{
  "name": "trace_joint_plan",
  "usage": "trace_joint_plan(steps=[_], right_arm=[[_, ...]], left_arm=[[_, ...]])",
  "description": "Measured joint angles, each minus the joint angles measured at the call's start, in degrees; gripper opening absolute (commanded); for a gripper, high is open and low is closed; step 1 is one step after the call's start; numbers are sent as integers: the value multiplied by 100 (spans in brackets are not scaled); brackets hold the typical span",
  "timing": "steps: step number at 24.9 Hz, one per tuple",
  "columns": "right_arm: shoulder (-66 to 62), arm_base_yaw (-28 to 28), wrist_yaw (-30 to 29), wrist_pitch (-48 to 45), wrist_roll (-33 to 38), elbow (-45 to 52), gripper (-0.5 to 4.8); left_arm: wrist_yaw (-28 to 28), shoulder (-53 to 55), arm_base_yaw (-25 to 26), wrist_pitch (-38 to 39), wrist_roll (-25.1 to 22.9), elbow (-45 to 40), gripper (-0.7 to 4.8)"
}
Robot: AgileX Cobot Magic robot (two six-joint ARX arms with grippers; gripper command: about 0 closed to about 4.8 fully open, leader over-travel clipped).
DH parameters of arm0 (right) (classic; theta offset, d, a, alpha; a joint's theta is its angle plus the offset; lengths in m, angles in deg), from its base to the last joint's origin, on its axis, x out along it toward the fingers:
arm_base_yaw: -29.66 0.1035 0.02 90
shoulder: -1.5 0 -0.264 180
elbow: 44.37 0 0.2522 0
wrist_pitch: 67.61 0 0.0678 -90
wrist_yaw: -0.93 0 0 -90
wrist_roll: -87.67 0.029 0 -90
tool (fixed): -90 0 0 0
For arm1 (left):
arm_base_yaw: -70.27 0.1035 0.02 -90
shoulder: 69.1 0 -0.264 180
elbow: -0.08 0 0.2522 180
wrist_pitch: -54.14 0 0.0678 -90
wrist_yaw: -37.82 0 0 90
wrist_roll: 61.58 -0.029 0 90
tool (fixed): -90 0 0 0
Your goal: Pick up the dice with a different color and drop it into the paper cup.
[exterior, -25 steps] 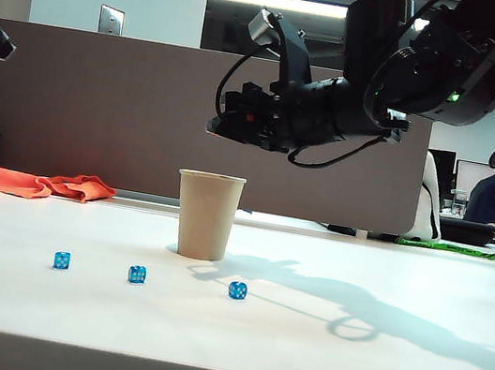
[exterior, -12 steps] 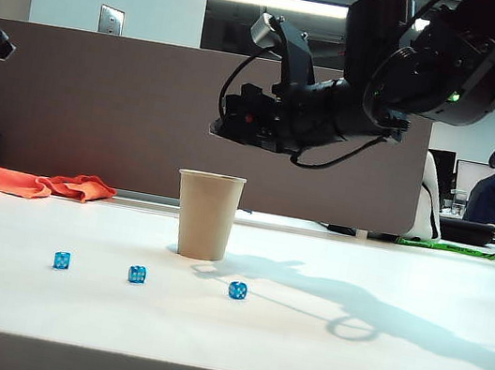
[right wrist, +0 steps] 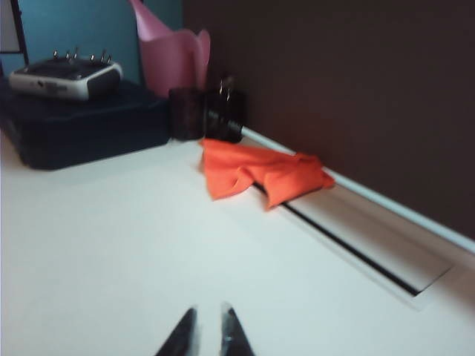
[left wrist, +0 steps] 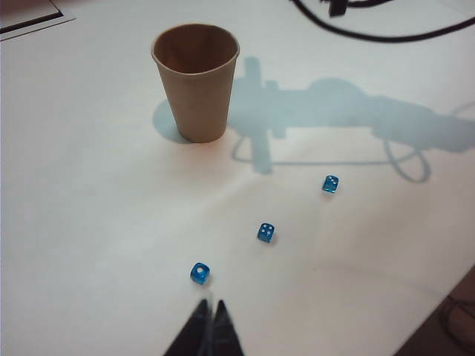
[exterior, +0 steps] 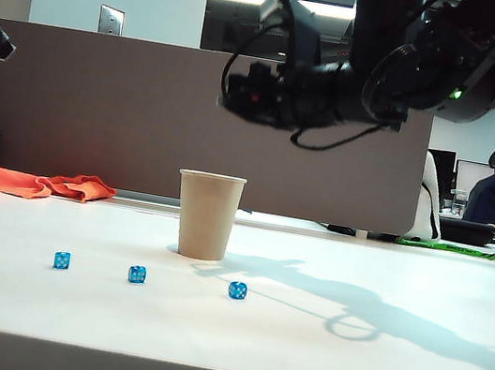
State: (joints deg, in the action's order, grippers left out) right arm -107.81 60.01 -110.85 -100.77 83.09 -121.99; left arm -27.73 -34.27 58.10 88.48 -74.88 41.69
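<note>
The paper cup (exterior: 206, 216) stands upright at mid-table, tan with a rolled rim; the left wrist view looks down at the cup (left wrist: 196, 81) and shows its dark inner wall. The dice with a different color is hidden in every view. My right gripper (exterior: 224, 101) hangs high above the cup, its arm reaching in from the right; in its wrist view the right gripper (right wrist: 208, 315) shows a narrow gap with nothing in it. My left gripper (left wrist: 210, 305) is shut and hovers well away from the nearest blue die (left wrist: 199, 273).
Three blue dice (exterior: 62, 260), (exterior: 137, 274), (exterior: 237, 290) lie in a row in front of the cup. An orange cloth (exterior: 39, 182) lies at the back left by the brown partition (exterior: 99, 103). A black cable (left wrist: 386, 33) runs beyond the cup.
The right gripper has risen and tilted upward above the cup. The cup, the blue dice and the left gripper have stayed put.
</note>
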Motion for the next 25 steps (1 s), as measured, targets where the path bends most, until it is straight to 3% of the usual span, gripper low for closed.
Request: trace_joint_plan(steps=[7,12,18,25], right_arm=[[398,-245,522,284,15,-2,7],[1137,-883,527,1314,24,9,-1],[2015,-1794,42,2072,24,9,-1],[2765,-2315,-188,2284,15,699,-1]], left_arm=[[-116,0,0,-11,4,0,-6],[-273,0,0,-114,138,0,-6],[-280,0,0,-763,525,0,-6],[-520,-2,2,-1187,940,0,-6]])
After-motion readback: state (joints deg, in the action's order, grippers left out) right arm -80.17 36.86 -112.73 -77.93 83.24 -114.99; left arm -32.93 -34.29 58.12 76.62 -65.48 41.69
